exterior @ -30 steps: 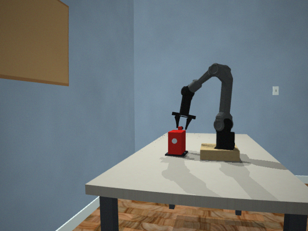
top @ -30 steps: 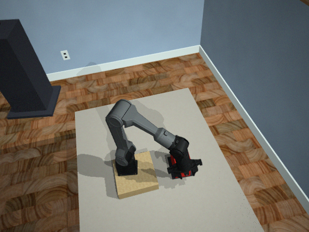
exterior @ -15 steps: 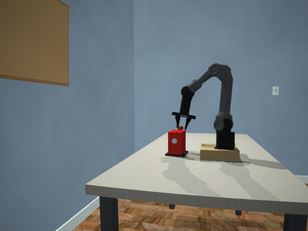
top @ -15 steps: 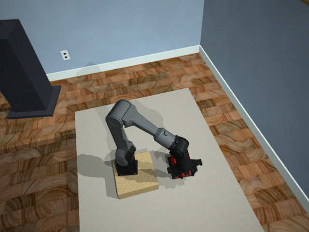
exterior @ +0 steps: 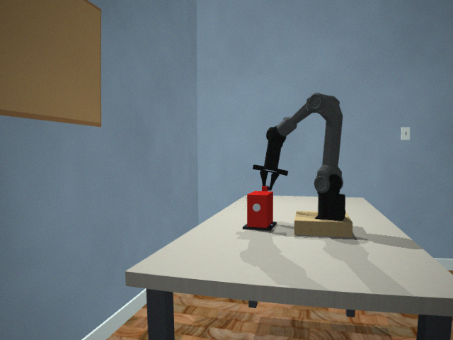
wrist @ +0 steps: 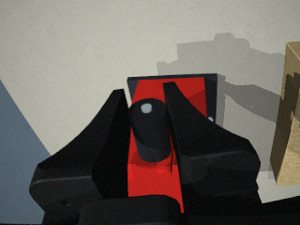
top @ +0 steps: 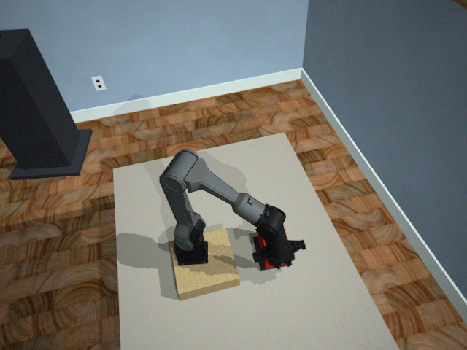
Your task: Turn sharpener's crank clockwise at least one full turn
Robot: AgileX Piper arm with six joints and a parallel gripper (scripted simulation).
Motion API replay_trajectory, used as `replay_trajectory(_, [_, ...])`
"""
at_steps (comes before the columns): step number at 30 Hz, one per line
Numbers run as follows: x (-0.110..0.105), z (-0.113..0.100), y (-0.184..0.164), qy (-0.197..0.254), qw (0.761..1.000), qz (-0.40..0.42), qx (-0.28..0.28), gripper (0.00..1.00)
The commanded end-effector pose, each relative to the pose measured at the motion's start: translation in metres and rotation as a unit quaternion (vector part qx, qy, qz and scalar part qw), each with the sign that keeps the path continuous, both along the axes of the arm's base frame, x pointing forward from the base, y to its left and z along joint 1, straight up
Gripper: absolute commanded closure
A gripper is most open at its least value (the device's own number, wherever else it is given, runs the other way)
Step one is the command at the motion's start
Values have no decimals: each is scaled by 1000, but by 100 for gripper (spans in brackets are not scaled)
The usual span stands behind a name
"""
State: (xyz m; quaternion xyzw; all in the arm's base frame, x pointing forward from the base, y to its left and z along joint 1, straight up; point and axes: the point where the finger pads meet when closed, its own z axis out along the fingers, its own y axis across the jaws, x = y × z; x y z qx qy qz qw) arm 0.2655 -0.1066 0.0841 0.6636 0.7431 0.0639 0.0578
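The sharpener is a red box on a black base, standing on the grey table left of the arm's wooden block; a grey round spot marks its near face. In the top view it is mostly hidden under the wrist, with only red edges showing. The crank's dark cylindrical knob stands up from the red top. My gripper points straight down over the sharpener and its two black fingers are shut on the knob, one on each side. In the exterior view the fingertips meet at the small knob on the box top.
The arm's base stands on a pale wooden block, close to the right of the sharpener. The table's left edge runs close beside the sharpener in the exterior view. A dark cabinet stands on the floor, far from the table.
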Motion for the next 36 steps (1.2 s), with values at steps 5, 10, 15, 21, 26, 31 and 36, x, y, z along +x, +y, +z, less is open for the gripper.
replay_trajectory(5, [0, 0, 0, -1, 1000, 0, 0, 80])
replay_trajectory(10, [0, 0, 0, -1, 1000, 0, 0, 80])
replay_trajectory(15, [2, 0, 0, 0, 1000, 0, 0, 80])
replay_trajectory(21, [4, 0, 0, 0, 1000, 0, 0, 80])
replay_trajectory(26, [7, 0, 0, -1, 1000, 0, 0, 80])
replay_trajectory(31, [9, -1, 1, -1, 1000, 0, 0, 80])
replay_trajectory(36, [12, -1, 1, -1, 1000, 0, 0, 80])
